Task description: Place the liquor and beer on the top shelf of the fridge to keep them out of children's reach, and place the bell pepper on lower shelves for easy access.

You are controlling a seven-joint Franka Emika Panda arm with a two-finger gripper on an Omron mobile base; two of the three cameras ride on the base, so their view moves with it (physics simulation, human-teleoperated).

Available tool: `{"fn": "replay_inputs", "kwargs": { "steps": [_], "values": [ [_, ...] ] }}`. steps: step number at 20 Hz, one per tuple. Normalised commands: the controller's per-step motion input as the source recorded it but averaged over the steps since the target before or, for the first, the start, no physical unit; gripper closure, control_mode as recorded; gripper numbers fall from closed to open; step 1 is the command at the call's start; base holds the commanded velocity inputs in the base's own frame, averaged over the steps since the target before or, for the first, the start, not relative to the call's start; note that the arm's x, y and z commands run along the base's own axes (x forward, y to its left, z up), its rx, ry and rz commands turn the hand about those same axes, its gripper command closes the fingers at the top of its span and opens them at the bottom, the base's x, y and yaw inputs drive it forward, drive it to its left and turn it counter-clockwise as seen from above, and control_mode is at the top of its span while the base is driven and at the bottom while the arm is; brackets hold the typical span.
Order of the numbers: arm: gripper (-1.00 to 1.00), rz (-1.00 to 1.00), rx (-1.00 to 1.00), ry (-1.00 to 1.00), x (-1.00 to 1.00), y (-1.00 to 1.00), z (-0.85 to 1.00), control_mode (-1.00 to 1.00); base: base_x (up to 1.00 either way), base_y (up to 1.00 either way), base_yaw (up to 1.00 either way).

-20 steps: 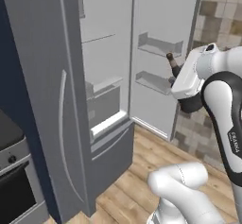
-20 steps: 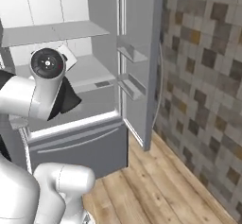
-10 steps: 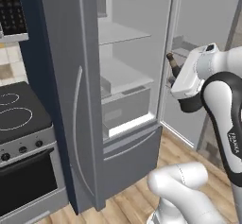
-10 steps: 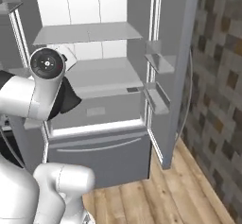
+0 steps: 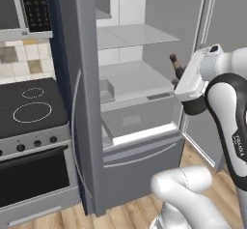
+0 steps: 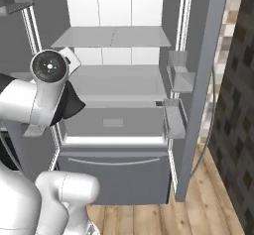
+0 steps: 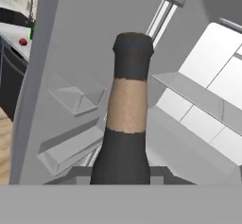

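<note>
Claw (image 7: 124,178) closed narrow on the liquor (image 7: 126,119), one bottle, gripped low on the dark body. Finger tips show on both sides of the bottle in the hand view. Neck rises up the middle of that view: brownish band, then a dark top.

Left base view: the bottle's neck and stopper (image 5: 176,65) poke out past the white hand, tilted up and to the left, in front of the open fridge (image 5: 140,141), near the right edge of its opening. Bottle is held in the air, touching no shelf.

Fridge: one, both upper doors swung open, white back wall. Top shelf (image 6: 111,36): one wide translucent pane. One more wide shelf below it (image 6: 116,83), among the lower shelves, with a drawer (image 6: 114,124) beneath and the bottom freezer front under that. Right door (image 6: 203,80) carries two bins, one above the other, seen in the right base view.

Far off in the hand view, upper left corner: one small red thing, the bell pepper (image 7: 22,41), on the edge of a counter (image 7: 14,31), with a sliver of green just beside it, too small to tell.

Left of the fridge: one stove (image 5: 29,112), two ring marks on its top.
</note>
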Motion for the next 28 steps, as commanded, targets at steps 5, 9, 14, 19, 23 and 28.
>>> {"fn": "replay_inputs", "kwargs": {
  "steps": [5, 9, 14, 19, 23, 28],
  "values": [
    [1.0, 0.0, 0.0, 0.0, 0.0, 0.0, 0.0, 1.0, 0.35, -0.41, 0.22],
    [1.0, 0.0, 0.0, 0.0, 0.0, 0.0, 0.0, 1.0, 0.47, -0.35, 0.15],
    [1.0, 0.0, 0.0, 0.0, 0.0, 0.0, 0.0, 1.0, 0.54, -0.23, 0.07],
    [1.0, 0.0, 0.0, 0.0, 0.0, 0.0, 0.0, 1.0, 0.66, -0.08, 0.01],
    [1.0, 0.0, 0.0, 0.0, 0.0, 0.0, 0.0, 1.0, 0.69, -0.06, 0.0],
    [1.0, 0.0, 0.0, 0.0, 0.0, 0.0, 0.0, 1.0, 0.66, -0.09, 0.0]
  ]
}}
